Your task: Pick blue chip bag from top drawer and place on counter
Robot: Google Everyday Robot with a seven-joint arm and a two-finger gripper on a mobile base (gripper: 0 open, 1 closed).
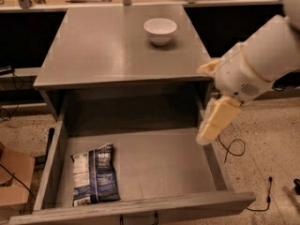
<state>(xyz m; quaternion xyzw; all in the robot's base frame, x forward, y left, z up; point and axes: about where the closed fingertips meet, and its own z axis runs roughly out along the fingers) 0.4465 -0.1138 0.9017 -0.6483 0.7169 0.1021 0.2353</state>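
Note:
The blue chip bag (94,175) lies flat in the front left corner of the open top drawer (154,163), dark blue with a white panel. The counter (112,46) spreads above the drawer. My gripper (201,105) hangs at the right, over the drawer's right wall and above its floor, far from the bag. Its cream fingers (217,120) stand apart, open and empty. The white arm runs off to the upper right.
A white bowl (160,30) stands on the counter's far right part. A cardboard box (11,179) sits on the floor to the left. Black cables (234,149) lie on the speckled floor to the right. Shelving and clutter run along the back.

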